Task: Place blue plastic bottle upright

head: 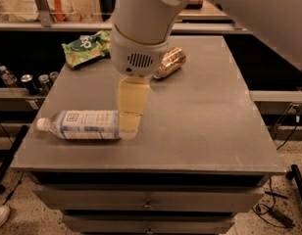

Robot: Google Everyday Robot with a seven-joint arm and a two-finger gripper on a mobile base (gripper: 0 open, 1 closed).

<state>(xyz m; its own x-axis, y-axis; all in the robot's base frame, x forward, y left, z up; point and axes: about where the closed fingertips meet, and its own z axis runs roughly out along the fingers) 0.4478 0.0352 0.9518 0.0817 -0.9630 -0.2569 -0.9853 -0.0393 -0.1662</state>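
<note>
The blue plastic bottle (85, 125) lies on its side near the front left of the grey table (200, 126), white cap pointing left, pale blue-and-white label facing up. My gripper (130, 126) hangs from the big white arm, its pale yellowish fingers (132, 102) pointing down. Its tip is at the bottle's base end, on the right, and covers that end. I cannot tell whether it touches the bottle.
A gold-orange soda can (170, 62) lies on its side at the back middle, partly behind my arm. A green snack bag (86, 46) lies at the back left. Dark cans and a tiny bottle (28, 80) stand on a lower shelf to the left.
</note>
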